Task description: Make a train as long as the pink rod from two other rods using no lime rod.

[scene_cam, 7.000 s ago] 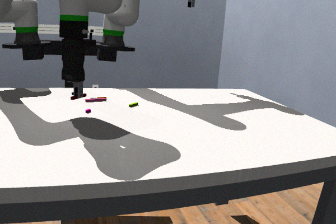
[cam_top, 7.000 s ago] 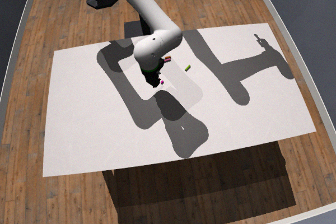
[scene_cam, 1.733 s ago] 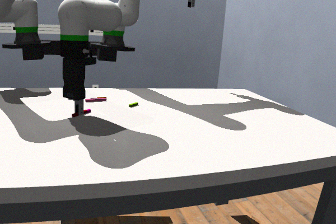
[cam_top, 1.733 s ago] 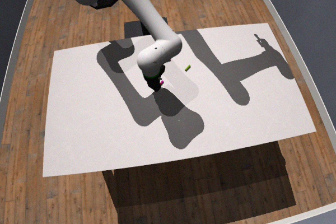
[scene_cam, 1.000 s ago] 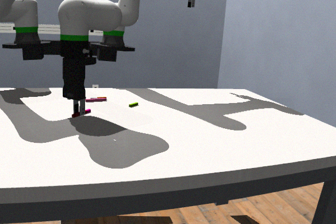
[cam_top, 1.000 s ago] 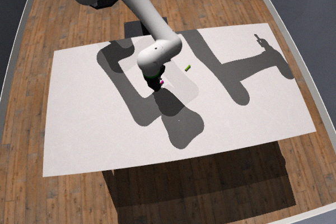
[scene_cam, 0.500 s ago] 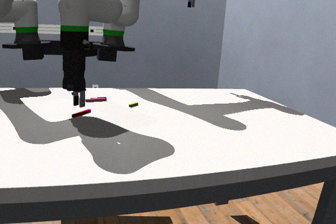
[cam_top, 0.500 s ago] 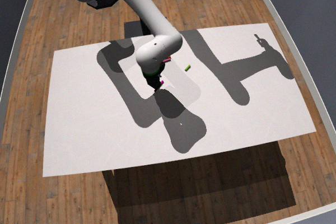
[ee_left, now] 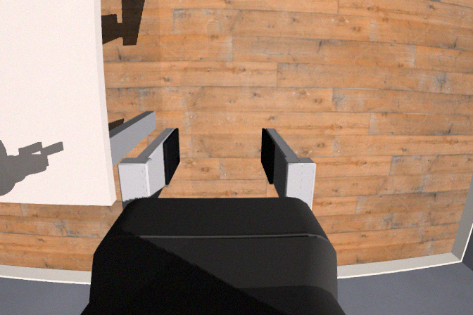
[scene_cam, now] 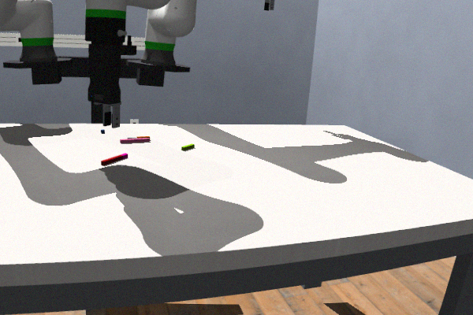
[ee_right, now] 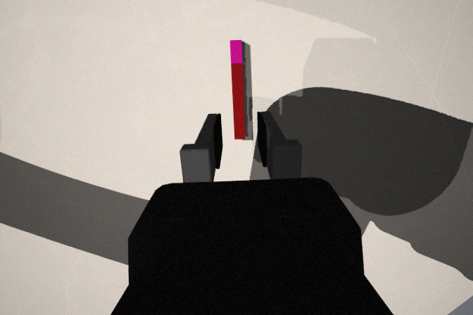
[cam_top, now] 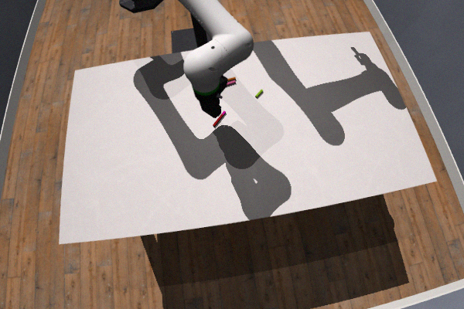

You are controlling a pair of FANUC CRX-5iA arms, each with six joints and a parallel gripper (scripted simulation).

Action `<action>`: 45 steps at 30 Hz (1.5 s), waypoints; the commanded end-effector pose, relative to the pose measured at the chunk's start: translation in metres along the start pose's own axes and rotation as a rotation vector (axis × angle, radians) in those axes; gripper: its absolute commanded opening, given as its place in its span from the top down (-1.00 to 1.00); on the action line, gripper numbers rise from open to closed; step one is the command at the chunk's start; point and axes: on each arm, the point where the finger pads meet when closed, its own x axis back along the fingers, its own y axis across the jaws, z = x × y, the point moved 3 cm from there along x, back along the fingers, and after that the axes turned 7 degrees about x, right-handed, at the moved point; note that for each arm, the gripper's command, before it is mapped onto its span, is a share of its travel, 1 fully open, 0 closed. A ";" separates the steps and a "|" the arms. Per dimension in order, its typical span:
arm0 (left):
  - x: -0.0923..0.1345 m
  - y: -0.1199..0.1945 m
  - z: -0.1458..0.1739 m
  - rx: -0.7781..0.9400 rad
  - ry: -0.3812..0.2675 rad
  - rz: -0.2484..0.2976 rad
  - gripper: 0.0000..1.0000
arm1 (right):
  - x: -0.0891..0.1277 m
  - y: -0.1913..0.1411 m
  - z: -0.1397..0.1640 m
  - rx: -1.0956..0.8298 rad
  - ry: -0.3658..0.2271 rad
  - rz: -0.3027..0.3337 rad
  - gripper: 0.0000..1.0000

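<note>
1. As the red rod [cam_top: 219,120] [scene_cam: 112,160] [ee_right: 238,101] and magenta rod [cam_top: 223,113] [scene_cam: 124,156] [ee_right: 236,51] lie flat, end to end, near the top view's centre, the train seems complete; I judge the step is withdrawal.
2. Right claw [cam_top: 212,108] [scene_cam: 111,126] [ee_right: 239,139] is partly open, empty; left claw [scene_cam: 269,9] [ee_left: 220,155] is wide open.
3. Next: retreat, not disturbing the joint.

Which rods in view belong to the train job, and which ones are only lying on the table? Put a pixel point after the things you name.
For the job:
- red rod [cam_top: 219,120] [scene_cam: 113,160] [ee_right: 238,100]
- magenta rod [cam_top: 224,113] [scene_cam: 124,156] [ee_right: 236,51]
- pink rod [cam_top: 231,83] [scene_cam: 135,140], the length reference

Just lying about:
- lime rod [cam_top: 259,93] [scene_cam: 188,147]
- orange rod [cam_top: 231,79] [scene_cam: 143,137]
- small blue rod [scene_cam: 102,131]
</note>
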 end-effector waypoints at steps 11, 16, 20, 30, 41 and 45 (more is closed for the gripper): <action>0.001 0.000 0.000 0.000 -0.002 0.000 -1.00 | 0.004 0.001 0.000 0.000 -0.001 -0.002 -1.00; 0.001 0.000 0.000 0.000 -0.002 0.000 -1.00 | 0.004 0.001 0.000 0.000 -0.001 -0.002 -1.00; 0.001 0.000 0.000 0.000 -0.002 0.000 -1.00 | 0.004 0.001 0.000 0.000 -0.001 -0.002 -1.00; 0.001 0.000 0.000 0.000 -0.002 0.000 -1.00 | 0.009 0.001 0.000 0.000 -0.001 -0.002 -1.00; 0.001 0.000 0.000 0.000 -0.002 0.000 -1.00 | 0.050 0.001 0.000 0.000 -0.001 -0.002 -1.00; 0.001 0.000 0.000 0.000 -0.002 0.000 -1.00 | 0.070 0.000 0.000 0.000 -0.001 -0.002 -1.00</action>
